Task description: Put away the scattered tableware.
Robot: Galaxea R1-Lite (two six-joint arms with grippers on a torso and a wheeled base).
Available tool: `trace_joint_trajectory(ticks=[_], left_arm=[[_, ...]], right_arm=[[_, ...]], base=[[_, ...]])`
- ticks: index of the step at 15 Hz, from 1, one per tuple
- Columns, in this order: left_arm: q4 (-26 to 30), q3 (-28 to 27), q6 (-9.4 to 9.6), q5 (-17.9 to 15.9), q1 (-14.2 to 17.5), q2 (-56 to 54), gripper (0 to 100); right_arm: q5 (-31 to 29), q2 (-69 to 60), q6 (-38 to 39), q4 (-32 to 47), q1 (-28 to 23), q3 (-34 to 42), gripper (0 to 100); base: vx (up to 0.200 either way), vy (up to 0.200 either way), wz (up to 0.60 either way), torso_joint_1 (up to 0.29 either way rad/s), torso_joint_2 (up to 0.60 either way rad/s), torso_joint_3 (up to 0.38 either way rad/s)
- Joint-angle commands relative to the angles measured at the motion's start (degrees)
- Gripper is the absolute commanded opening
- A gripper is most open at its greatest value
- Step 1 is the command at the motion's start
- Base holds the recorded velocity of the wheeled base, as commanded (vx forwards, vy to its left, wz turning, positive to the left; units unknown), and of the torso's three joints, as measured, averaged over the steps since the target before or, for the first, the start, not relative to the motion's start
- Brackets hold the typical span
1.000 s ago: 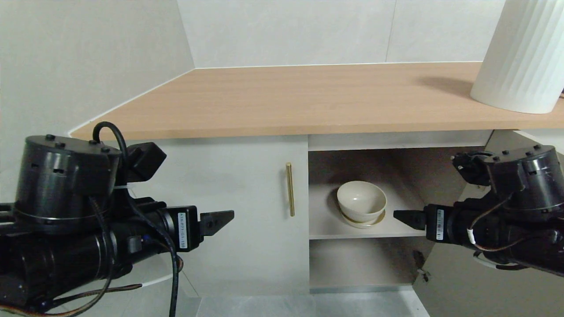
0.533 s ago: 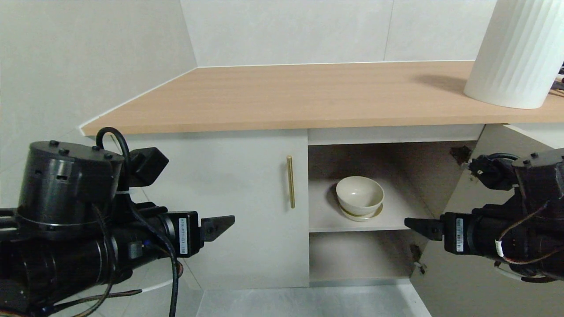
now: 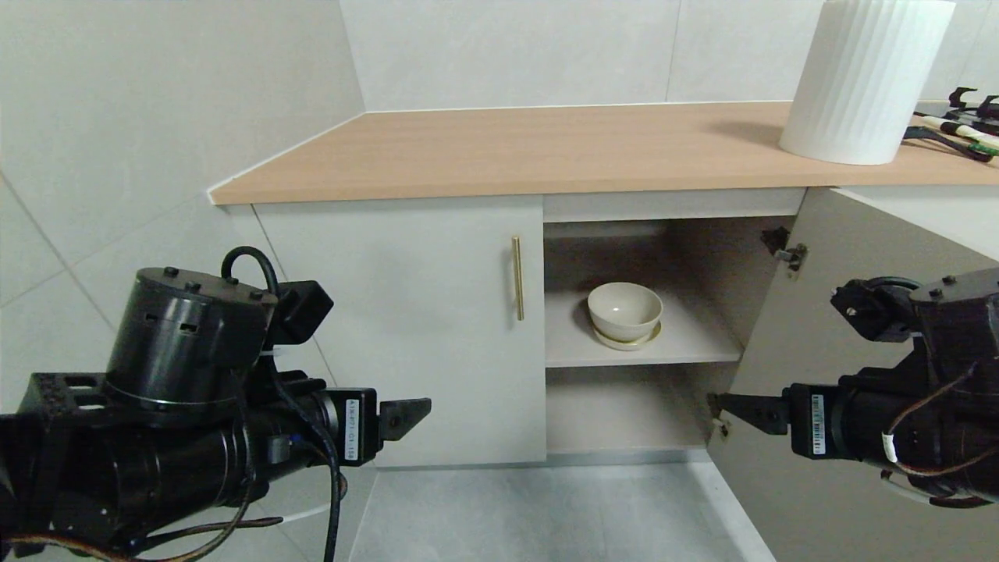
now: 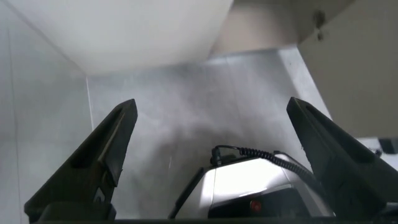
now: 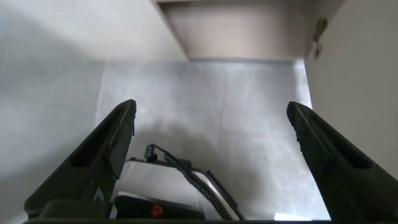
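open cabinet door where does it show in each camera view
Head view: the open cabinet door stands swung out on the right, with the right gripper in front of it.
Left wrist view: the door is the beige panel rising from the grey floor.
Right wrist view: the door is the beige panel bordering the same floor.
Shared landmark: the door's lower hinge.

head view faces the cabinet [image 3: 437, 312]; both wrist views look down at floor [image 4: 205, 93].
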Motion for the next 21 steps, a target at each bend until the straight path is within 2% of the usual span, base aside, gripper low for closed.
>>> trace_joint_trajectory(ticks=[1, 4, 11, 17, 19, 21], left_arm=[[-0.01, -0.01, -0.03, 0.01, -0.04, 0.46, 100], [-0.01, 0.17, 0.05, 0.01, -0.21, 0.63, 100], [-0.01, 0.08, -0.03, 0.1, -0.3, 0.81, 100], [-0.01, -0.01, 0.05, 0.19, -0.3, 0.81, 100], [-0.01, 0.08, 0.05, 0.19, -0.39, 0.9, 100], [-0.01, 0.08, 0.05, 0.19, -0.39, 0.9, 100]], right_arm=[[-0.02, 0.38, -0.08, -0.06, 0.02, 0.36, 100], [-0.02, 0.46, -0.44, -0.06, 0.02, 0.53, 100], [-0.02, 0.11, -1.58, 0.73, 0.02, 0.8, 100], [0.07, -2.88, -5.36, 9.87, 0.02, 0.09, 100], [3.23, -4.9, -8.96, 18.05, 0.02, -0.52, 100], [4.03, -5.86, -10.1, 22.97, 0.11, -1.66, 100]], base=[[-0.2, 0.0, 0.0, 0.002, 0.0, 0.002], [-0.2, 0.0, 0.0, -0.002, 0.0, 0.002], [0.0, 0.0, 0.0, 0.0, 0.0, 0.0], [0.0, 0.0, 0.0, 0.0, 0.0, 0.0], [0.0, -0.1, 0.0, 0.001, 0.0, 0.001], [0.0, -0.2, 0.0, 0.005, 0.01, 0.007]])
